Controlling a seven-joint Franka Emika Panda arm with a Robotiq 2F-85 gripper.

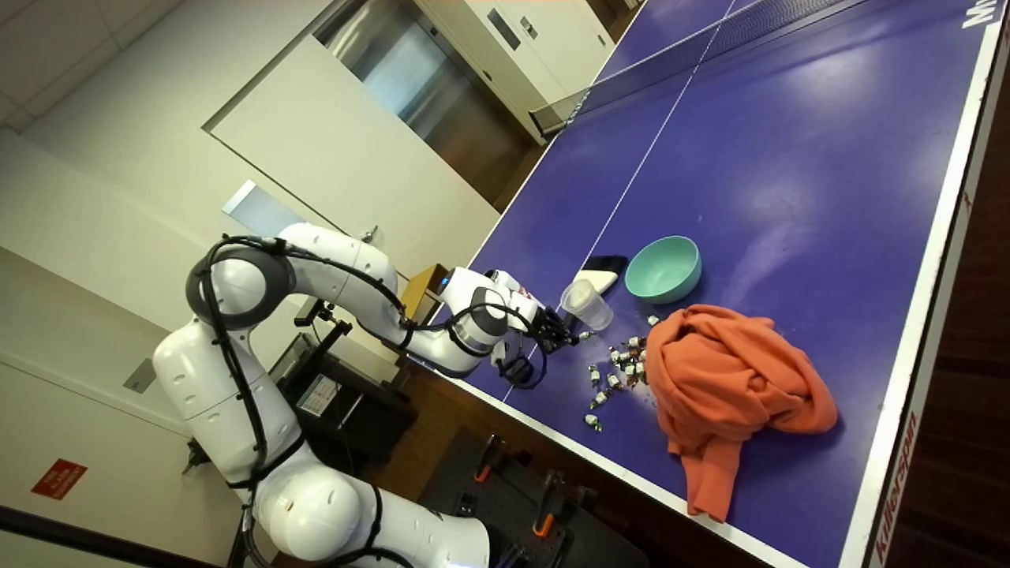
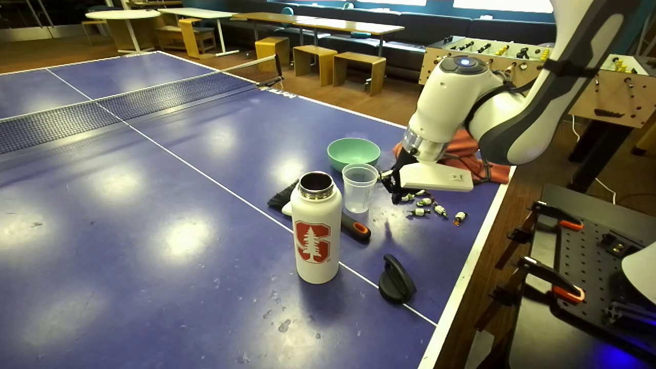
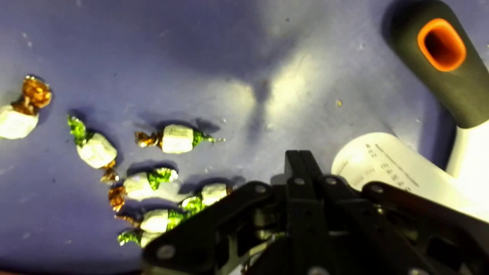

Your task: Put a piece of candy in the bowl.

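My gripper (image 3: 299,154) is shut, its fingertips pressed together, above the blue table. A wrapped candy (image 1: 585,335) sticks out at the fingers on the side away from the wrist camera. It also shows between the cup and the fingers in an exterior view (image 2: 384,175), and is hidden behind the fingers in the wrist view. Several more candies, white with green and orange twisted ends, lie on the table, such as this candy (image 3: 177,139). The green bowl (image 1: 664,272) stands upright beyond the cup; it also shows in an exterior view (image 2: 353,149). The bowl is out of the wrist view.
A clear plastic cup (image 2: 360,189) stands right beside the gripper, between it and the bowl. A brush with a dark handle (image 2: 354,227) lies by the cup. A white bottle (image 2: 316,230) and its black lid (image 2: 397,282) stand nearby. An orange cloth (image 1: 734,386) lies beside the candies.
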